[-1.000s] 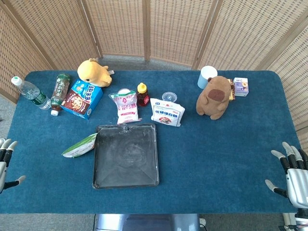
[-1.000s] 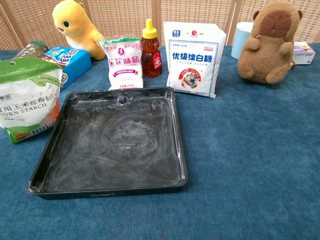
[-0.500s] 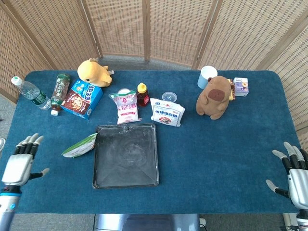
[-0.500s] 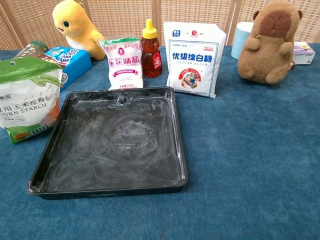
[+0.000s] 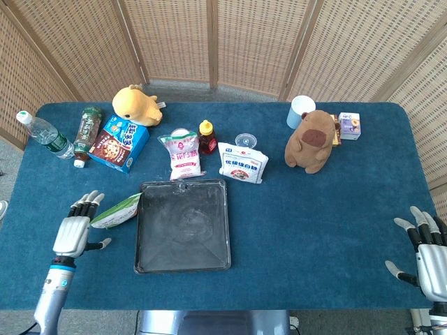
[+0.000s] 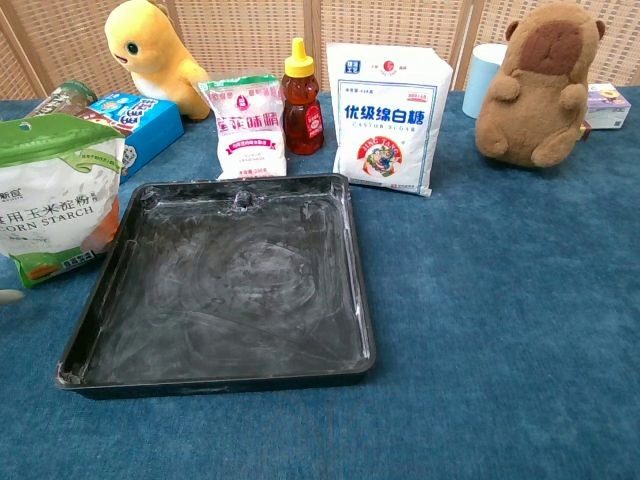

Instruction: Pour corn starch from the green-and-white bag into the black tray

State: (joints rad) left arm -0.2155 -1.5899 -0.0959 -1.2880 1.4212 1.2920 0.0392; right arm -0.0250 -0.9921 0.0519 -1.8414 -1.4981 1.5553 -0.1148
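While the right hand (image 5: 424, 252) waits at the near right edge of the table with its fingers spread and nothing in them, much as it did a second ago, the left hand (image 5: 75, 231) has travelled in from the far left edge and now sits just beside the green-and-white bag (image 5: 117, 211). Its fingers are also spread and empty, fingertips (image 5: 89, 200) pointing away from the robot and the thumb sticking out toward the bag's near lower corner. From the head view I cannot tell whether any finger actually touches the bag; it looks just short of contact. In the chest view only a pale fingertip shows at the left edge, below the bag (image 6: 55, 195), which stands upright with its CORN STARCH label facing the camera. The bag itself has not shifted; it stands just beyond and to the thumb side of the left fingers, close against the left rim of the black tray (image 5: 144, 264). The tray, one step further past the bag from those fingers, carries only a thin white smear on its floor. My reading is that the reach is nearly done and the grasp comes next, so pouring has not started. The hand will likely need to wrap the bag's body without knocking it over onto the tray rim.
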